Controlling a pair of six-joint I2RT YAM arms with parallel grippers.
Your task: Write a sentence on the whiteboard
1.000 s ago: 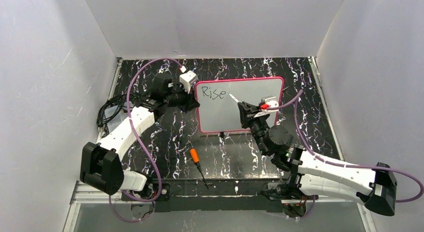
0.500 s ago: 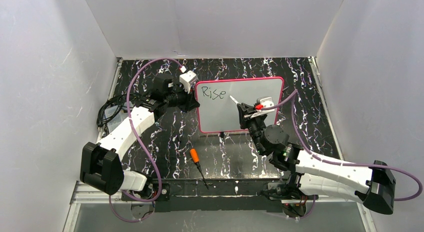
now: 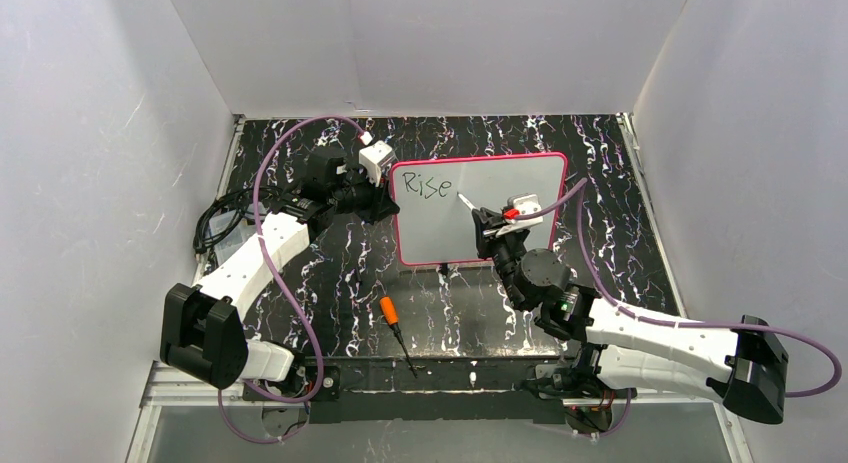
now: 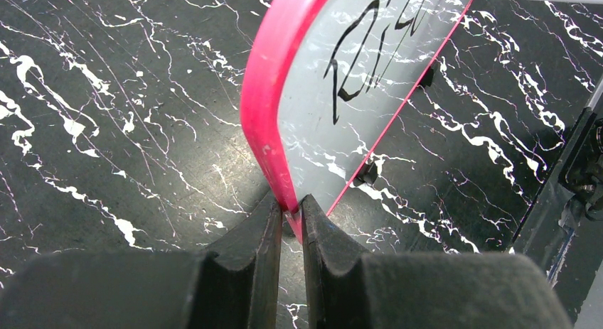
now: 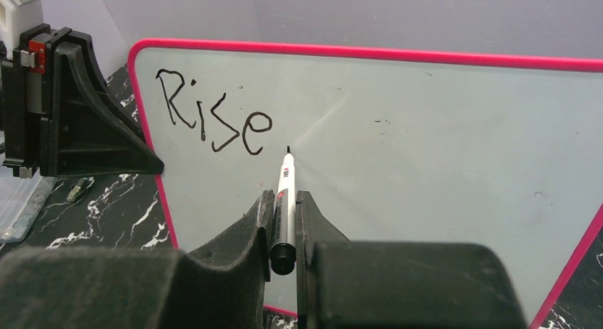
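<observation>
The whiteboard (image 3: 520, 188), pink-red framed, stands tilted at the table's middle back. The sentence (image 3: 425, 187) reads only "Rise" in black at its top left; it also shows in the right wrist view (image 5: 213, 119). My left gripper (image 3: 383, 201) is shut on the board's left frame edge (image 4: 274, 123), its fingers (image 4: 259, 236) pinching the pink rim. My right gripper (image 3: 486, 226) is shut on a white marker (image 5: 284, 201), whose tip (image 5: 288, 150) is at the board just right of the "e". The whiteboard fills the right wrist view (image 5: 427, 151).
An orange-handled tool (image 3: 392, 317) lies on the black marbled table (image 3: 330, 273) near the front. White walls close in the left, back and right. Purple cables loop from both arms. Black cables bunch at the left edge (image 3: 215, 223).
My right arm has shifted slightly left and toward the board, with the marker tip staying just right of "Rise". The left arm and board have not moved.
</observation>
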